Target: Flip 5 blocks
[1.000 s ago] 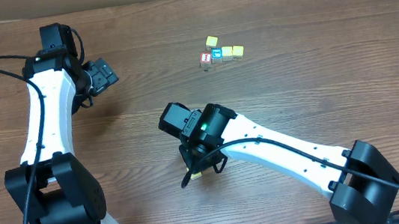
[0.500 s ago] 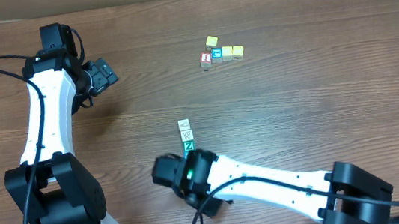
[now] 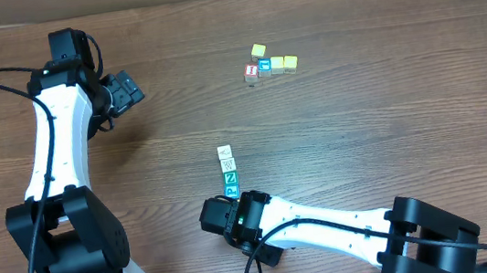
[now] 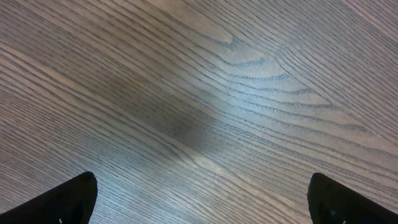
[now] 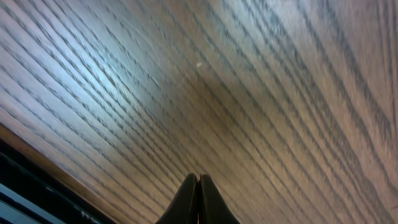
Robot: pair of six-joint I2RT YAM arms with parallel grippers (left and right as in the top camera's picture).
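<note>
i have the row of blocks (image 3: 229,171) in the middle of the counter (image 3: 389,120). four cubes touch end to end: the two whitish blocks (image 3: 225,152) at the far end, then the green z block (image 3: 230,177), then the teal block (image 3: 232,190) nearest the front edge. i cannot find a fifth, pale yellow one in any view; it may be hidden under the right arm, which lies just beside the teal block.

the right gripper (image 5: 198,186) is pressed together and pinching nothing, and its wrist view shows only bare wood. the left gripper (image 3: 126,87) is spread wide and empty, well apart at the far left. the cluster of cubes (image 3: 270,62) with the red-faced cube (image 3: 251,69) and blue-faced cube (image 3: 264,64) sits far off and is not my concern.

i judge i am between flips, and i cannot tell which faces are already turned. next i need the right gripper over the row, to tip one cube without knocking its touching neighbours.
</note>
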